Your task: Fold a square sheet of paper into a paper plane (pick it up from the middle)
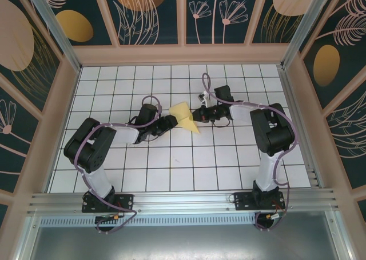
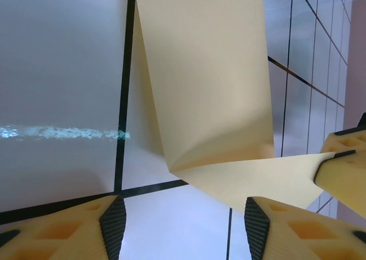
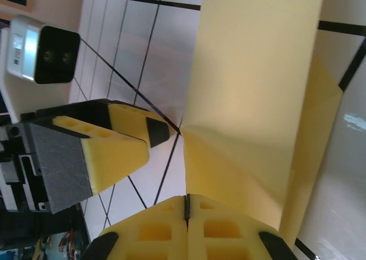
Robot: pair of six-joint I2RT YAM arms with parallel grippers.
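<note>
Closest to the lens on the right wrist cam, the right hand (image 3: 186, 211) has its two yellow foam fingers pressed flat together, and the near edge of the sheet of paper (image 3: 251, 88) is pinched in that seam. So that one's fully closed, with the paper in it.

The paper is pale yellow and partly folded: one flap lies on the counter (image 1: 171, 168) and the other rises off a crease. From the top cam it reads as a wedge, with the wide end toward the far left and the narrow tip toward the near right, so the long axis runs on that diagonal. It sits around the middle of the white grid, right between the two hands.

The left hand (image 2: 184, 217) comes in from the left side with its fingers standing apart. The paper's lower corner reaches into the gap but nothing is clamped. On the right wrist cam one of its black pads sits right at the end of the crease, though whether it actually touches I can't tell.
</note>
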